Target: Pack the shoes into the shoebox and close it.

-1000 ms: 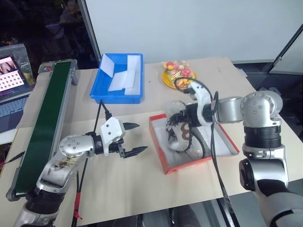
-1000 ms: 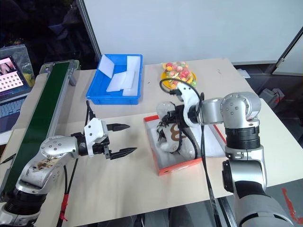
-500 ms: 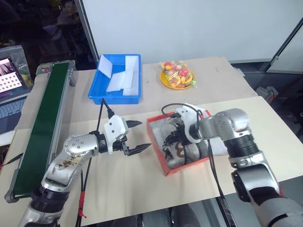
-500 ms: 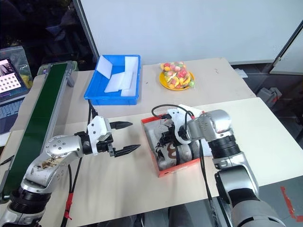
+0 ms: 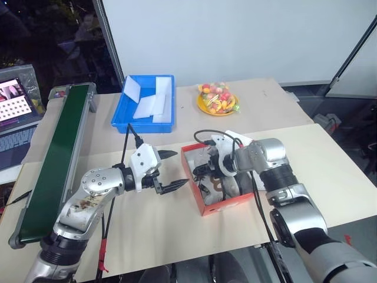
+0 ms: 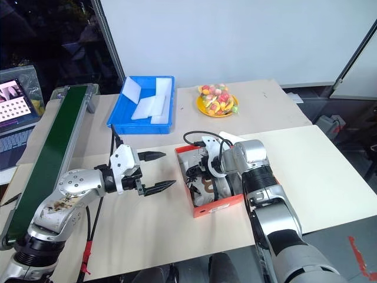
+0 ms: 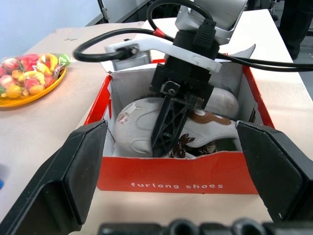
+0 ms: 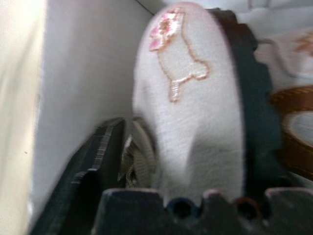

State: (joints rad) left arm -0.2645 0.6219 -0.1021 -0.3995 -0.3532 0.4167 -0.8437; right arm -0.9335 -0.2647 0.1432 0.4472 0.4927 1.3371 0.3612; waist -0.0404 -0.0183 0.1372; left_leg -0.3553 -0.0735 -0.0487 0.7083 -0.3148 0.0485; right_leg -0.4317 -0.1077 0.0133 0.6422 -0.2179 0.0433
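Beige tabletop bearing red shoebox, blue tray, green conveyor, both grippers' jaws spread

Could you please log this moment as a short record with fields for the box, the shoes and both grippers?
shoebox: red, on the table, lid open
shoes: lying inside the shoebox
right gripper: inside the shoebox, fingers astride a shoe, open
left gripper: open, beside the shoebox, holding nothing
blue tray: holds white slabs
plate: holds colourful sweets
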